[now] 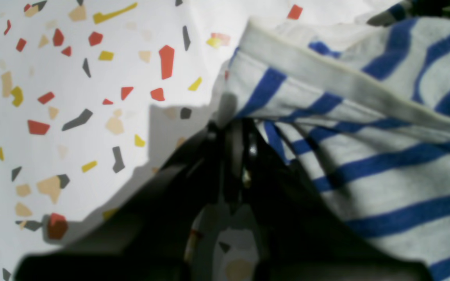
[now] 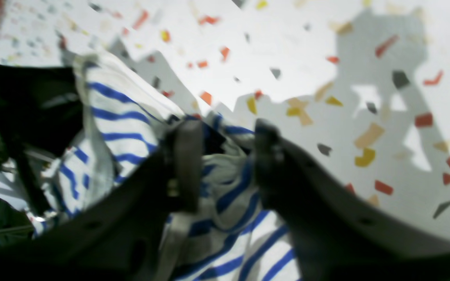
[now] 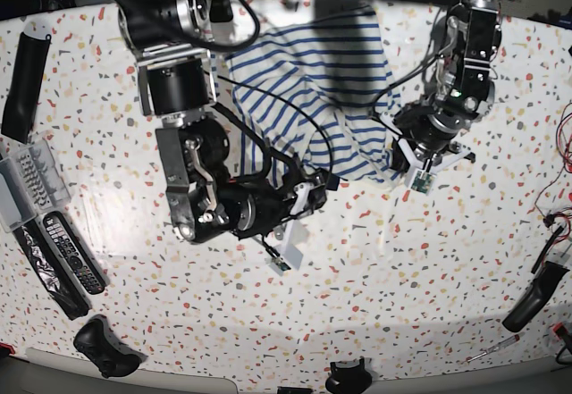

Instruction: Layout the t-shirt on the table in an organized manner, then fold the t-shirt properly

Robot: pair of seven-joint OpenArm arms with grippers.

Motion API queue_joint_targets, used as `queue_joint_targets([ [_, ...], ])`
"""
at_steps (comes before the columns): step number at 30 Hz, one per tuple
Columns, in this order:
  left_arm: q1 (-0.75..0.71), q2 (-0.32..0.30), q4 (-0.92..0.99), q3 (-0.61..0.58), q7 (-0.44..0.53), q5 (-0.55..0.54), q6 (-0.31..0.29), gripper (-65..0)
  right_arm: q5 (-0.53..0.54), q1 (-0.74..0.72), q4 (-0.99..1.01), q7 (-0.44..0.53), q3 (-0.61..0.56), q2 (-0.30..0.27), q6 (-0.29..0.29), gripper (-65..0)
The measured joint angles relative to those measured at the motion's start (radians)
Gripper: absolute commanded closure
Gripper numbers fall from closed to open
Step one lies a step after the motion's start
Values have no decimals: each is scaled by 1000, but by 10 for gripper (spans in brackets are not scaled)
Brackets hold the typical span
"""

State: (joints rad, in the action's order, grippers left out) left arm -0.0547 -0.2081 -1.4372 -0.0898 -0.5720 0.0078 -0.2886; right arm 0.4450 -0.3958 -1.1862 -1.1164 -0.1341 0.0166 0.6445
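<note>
The white, blue-striped t-shirt (image 3: 313, 81) lies crumpled at the back middle of the speckled table (image 3: 402, 278). My left gripper (image 1: 236, 128) is shut on the t-shirt (image 1: 365, 128) at its hemmed edge; in the base view the left gripper (image 3: 399, 148) sits at the cloth's near right corner. My right gripper (image 2: 225, 156) stands open over the t-shirt (image 2: 225, 203), with bunched cloth between its two dark fingers (image 2: 186, 160). In the base view the right gripper (image 3: 308, 188) is at the shirt's near left edge.
At the table's left edge lie two remote controls (image 3: 67, 251), a grey tray (image 3: 22, 180) and a black tube (image 3: 22, 72). Dark objects sit at the near edge (image 3: 107, 345) and near right (image 3: 532, 300). Cables (image 3: 554, 224) trail at the right edge.
</note>
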Motion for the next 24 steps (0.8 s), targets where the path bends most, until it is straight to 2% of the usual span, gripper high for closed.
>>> queue_joint_targets([
  [2,0,0,0,0,0,0,0,0,0,-1,0,2,0,0,0,0],
  [5,0,0,0,0,0,0,0,0,-21,0,0,41,0,0,-1,0],
  [10,0,0,0,0,0,0,0,0,-181,-43,2,163,0,0,-1,0],
  [18,0,0,0,0,0,0,0,0,-393,-108,1,257,-2,-3,-101,0],
  [21,0,0,0,0,0,0,0,0,-421,-102,2,264,-32,-25,-138,0],
  [24,0,0,0,0,0,0,0,0,-422,-100,2,282,-63,-47,-148,0],
])
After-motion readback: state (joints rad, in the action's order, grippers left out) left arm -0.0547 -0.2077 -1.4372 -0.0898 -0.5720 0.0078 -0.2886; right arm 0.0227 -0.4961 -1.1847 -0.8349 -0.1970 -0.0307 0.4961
